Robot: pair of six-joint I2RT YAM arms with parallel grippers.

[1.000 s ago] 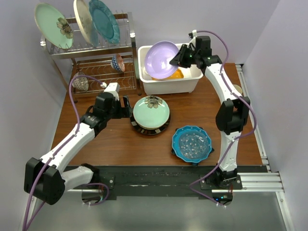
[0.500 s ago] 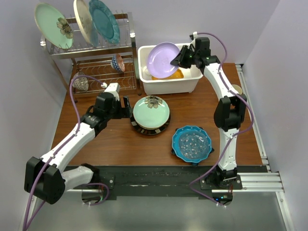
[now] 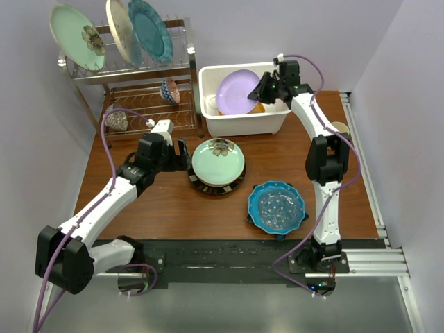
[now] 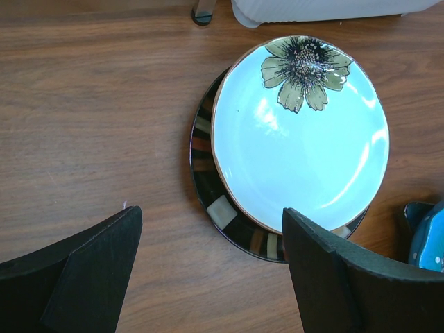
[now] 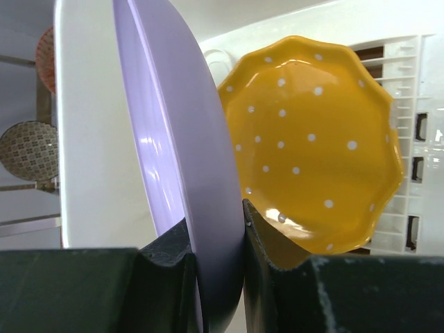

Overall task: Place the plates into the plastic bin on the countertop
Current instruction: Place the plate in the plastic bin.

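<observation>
Lilac plate (image 3: 238, 91) is tilted on edge within the plastic bin (image 3: 244, 123), partly over the orange dotted plate (image 5: 312, 139) (scalloped rim, lying in the bin). Right gripper (image 3: 263, 88) fingers pinch the lilac rim. Left gripper (image 3: 180, 152) is spread wide, holding nothing, just beside the mint flower plate (image 4: 298, 139), which is stacked on the dark-rimmed plate (image 4: 208, 201) on the countertop (image 3: 180, 208).

Bright, even overhead light; soft shadows on the countertop (image 3: 173, 201); glare streaks the mint plate (image 4: 300, 135); my right fingers (image 5: 163, 284) loom close, dark, perhaps slightly out of focus.
</observation>
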